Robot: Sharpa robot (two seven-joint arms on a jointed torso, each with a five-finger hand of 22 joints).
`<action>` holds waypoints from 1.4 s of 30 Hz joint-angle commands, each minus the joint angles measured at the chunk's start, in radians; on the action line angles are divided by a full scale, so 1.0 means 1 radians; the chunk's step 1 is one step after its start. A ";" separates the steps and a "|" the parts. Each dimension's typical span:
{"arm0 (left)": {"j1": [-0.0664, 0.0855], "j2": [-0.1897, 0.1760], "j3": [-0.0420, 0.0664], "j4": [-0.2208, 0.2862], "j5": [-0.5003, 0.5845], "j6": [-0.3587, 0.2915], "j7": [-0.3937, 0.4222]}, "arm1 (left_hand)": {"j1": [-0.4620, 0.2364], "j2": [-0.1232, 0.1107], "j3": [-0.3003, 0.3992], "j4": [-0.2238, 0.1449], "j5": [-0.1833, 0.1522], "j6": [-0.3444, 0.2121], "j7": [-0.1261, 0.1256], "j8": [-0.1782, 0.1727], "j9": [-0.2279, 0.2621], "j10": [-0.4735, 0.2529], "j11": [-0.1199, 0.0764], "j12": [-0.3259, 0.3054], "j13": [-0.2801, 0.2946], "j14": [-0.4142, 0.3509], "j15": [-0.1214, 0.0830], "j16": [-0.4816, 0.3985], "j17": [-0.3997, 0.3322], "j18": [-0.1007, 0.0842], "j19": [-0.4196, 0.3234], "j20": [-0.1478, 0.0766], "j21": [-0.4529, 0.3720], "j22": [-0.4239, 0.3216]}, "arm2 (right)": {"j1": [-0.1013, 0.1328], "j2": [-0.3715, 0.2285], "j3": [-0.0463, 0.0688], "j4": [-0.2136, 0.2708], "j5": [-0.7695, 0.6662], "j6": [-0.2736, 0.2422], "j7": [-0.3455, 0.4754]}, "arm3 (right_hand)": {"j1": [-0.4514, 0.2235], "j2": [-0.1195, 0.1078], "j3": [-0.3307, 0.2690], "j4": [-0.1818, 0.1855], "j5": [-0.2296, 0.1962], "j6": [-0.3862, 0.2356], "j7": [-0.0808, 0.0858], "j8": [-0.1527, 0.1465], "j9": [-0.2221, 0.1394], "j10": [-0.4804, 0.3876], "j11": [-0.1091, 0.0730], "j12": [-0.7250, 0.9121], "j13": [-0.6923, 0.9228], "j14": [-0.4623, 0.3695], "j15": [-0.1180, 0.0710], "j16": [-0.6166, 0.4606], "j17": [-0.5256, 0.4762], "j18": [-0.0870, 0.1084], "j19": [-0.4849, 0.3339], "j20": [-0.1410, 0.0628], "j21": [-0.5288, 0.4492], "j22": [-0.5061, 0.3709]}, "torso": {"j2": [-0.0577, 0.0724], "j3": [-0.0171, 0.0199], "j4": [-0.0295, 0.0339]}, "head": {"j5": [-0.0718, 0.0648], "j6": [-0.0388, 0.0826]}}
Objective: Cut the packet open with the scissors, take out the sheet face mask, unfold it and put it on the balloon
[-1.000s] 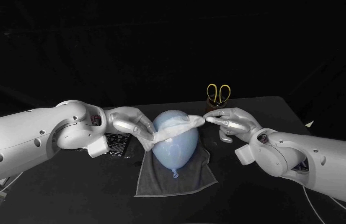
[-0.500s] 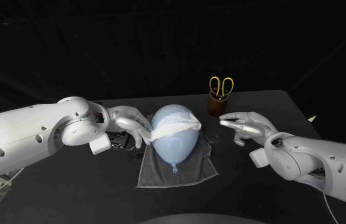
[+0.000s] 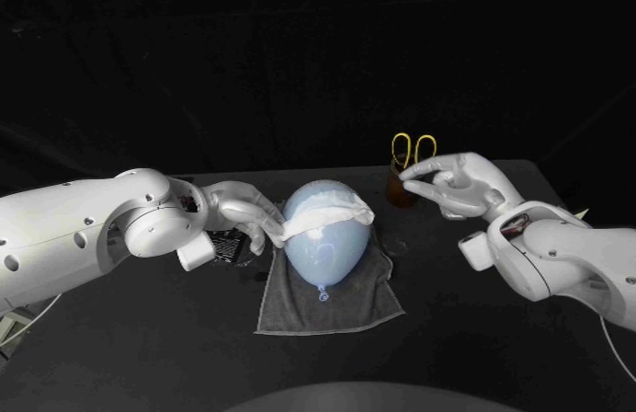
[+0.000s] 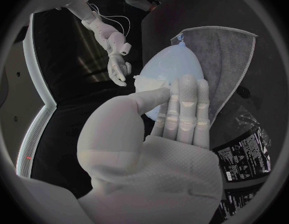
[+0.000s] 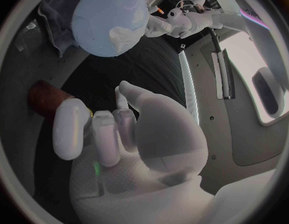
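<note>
Head view: black table [image 3: 425, 348]; grey towel [image 3: 332, 297] spread at its middle; balloon [image 3: 324, 251] lying on the towel
Balloon: pale blue; knot end towards the robot, rounded end away from it
Sheet mask [image 3: 327, 217]: white; draped across the balloon's far, rounded end; bunched and creased, not flat; its left end runs into the left hand [image 3: 245, 214]
Left hand: just beside the balloon; fingers straight and laid along the balloon's side; thumb brought against them, the sheet mask's edge pinched between
Right hand [image 3: 448, 182]: raised, well apart from the balloon on its other side; fingers curled in towards the thumb, tips close together; nothing in them
Scissors [image 3: 414, 147]: yellow handles up; standing in a brown holder [image 3: 398, 191] at the table's far side, just behind the right hand
Packet [image 4: 243, 154]: black with white print; flat on the table beside the towel, near the left hand; whether it is cut open I cannot tell
</note>
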 commanded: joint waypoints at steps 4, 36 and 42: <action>0.000 0.010 0.000 0.006 0.065 -0.034 0.011 | -0.004 -0.007 0.008 -0.001 0.001 0.000 -0.006 -0.003 0.234 0.002 -0.005 0.000 0.002 0.028 -0.023 0.015 0.004 0.018 0.007 -0.001 0.008 0.003 | 0.042 0.058 -0.001 0.022 -0.448 -0.045 -0.147 | -0.004 0.003 0.026 -0.012 0.001 0.033 -0.009 0.007 -0.006 0.067 -0.015 0.031 0.216 0.106 -0.013 0.003 0.263 -0.020 0.018 -0.012 0.021 0.195 | 0.002 -0.0017 0.0011 | 0.012 -0.006; -0.001 0.027 0.000 0.006 0.116 -0.026 0.030 | -0.017 -0.015 0.009 0.000 0.004 0.004 -0.010 -0.004 0.244 0.011 -0.009 0.008 0.009 0.037 -0.026 0.071 0.013 0.018 0.016 -0.005 0.026 0.006 | 0.056 0.336 -0.001 -0.054 -0.856 0.096 -0.482 | -0.096 -0.072 -0.008 0.007 -0.010 0.010 0.003 -0.059 -0.048 0.075 -0.006 0.040 0.226 0.106 -0.008 0.003 0.263 -0.022 0.019 -0.012 0.027 0.195 | 0.000 -0.0009 -0.0012 | 0.057 -0.014; -0.001 0.031 0.000 0.006 0.117 -0.028 0.032 | -0.015 -0.015 0.010 -0.003 0.005 0.004 -0.012 -0.005 0.245 0.012 -0.010 0.009 0.010 0.037 -0.027 0.077 0.014 0.019 0.017 -0.006 0.028 0.007 | 0.055 0.350 -0.001 -0.061 -0.860 0.134 -0.527 | -0.104 -0.083 -0.021 0.013 -0.010 -0.001 0.009 -0.073 -0.055 0.073 0.000 0.037 0.223 0.106 -0.003 0.003 0.263 -0.021 0.017 -0.008 0.022 0.194 | 0.000 -0.0009 -0.0009 | 0.062 -0.011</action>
